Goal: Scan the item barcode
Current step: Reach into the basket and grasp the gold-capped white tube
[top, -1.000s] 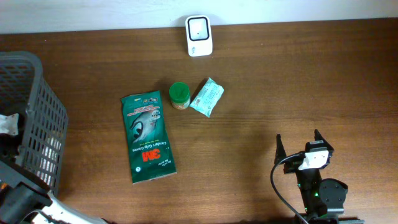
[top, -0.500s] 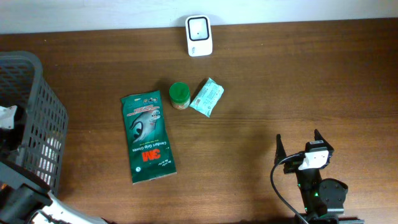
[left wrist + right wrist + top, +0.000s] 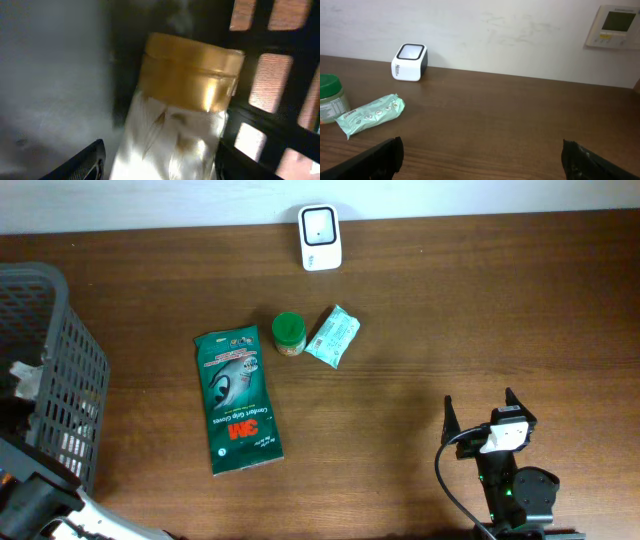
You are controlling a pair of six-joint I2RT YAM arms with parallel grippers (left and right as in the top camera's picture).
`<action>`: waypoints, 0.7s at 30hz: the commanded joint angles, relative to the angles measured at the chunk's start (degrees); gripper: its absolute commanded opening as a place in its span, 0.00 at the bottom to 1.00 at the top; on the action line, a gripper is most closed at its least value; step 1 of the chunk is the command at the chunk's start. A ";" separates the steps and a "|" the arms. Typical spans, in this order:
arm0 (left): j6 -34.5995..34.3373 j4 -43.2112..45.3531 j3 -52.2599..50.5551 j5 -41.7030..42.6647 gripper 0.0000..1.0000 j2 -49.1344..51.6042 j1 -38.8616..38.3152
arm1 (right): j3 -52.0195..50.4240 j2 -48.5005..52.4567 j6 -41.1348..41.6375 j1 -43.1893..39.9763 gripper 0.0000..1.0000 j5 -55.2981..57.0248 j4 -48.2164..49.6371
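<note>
So the item we need to scan, a white bottle (image 3: 175, 135) with a gold cap (image 3: 192, 70), is inside the grey basket (image 3: 60, 350) at the table's left edge, right between the fingers of the left gripper (image 3: 161, 156), and honestly we can't tell if they're pinching it or just flanking it. Out on the table (image 3: 450, 310) we've got the white scanner (image 3: 320, 224) at the far edge. There's also a green glove pack (image 3: 237, 400), a green-lidded jar (image 3: 289, 333) and a pale green packet (image 3: 333, 336) mid-table, while the right gripper (image 3: 480, 402) sits spread wide and empty at the front right.
</note>
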 commanded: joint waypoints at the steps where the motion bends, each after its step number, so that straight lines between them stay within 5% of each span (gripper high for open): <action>1: 0.96 2.95 -2.56 -0.70 0.66 1.60 0.02 | -0.26 -0.26 0.66 -0.15 0.98 -0.70 -0.24; 4: 0.96 4.31 -2.91 -0.72 0.61 1.60 0.04 | -0.26 -0.26 0.66 -0.15 0.98 -0.70 -0.24; 12: 0.92 8.72 -2.91 -0.68 0.11 1.60 0.02 | -0.26 -0.26 0.66 -0.15 0.98 -0.70 -0.24; 21: -6.01 11.08 0.59 -0.68 0.00 1.57 0.00 | -0.26 -0.26 0.66 -0.15 0.98 -0.70 -0.24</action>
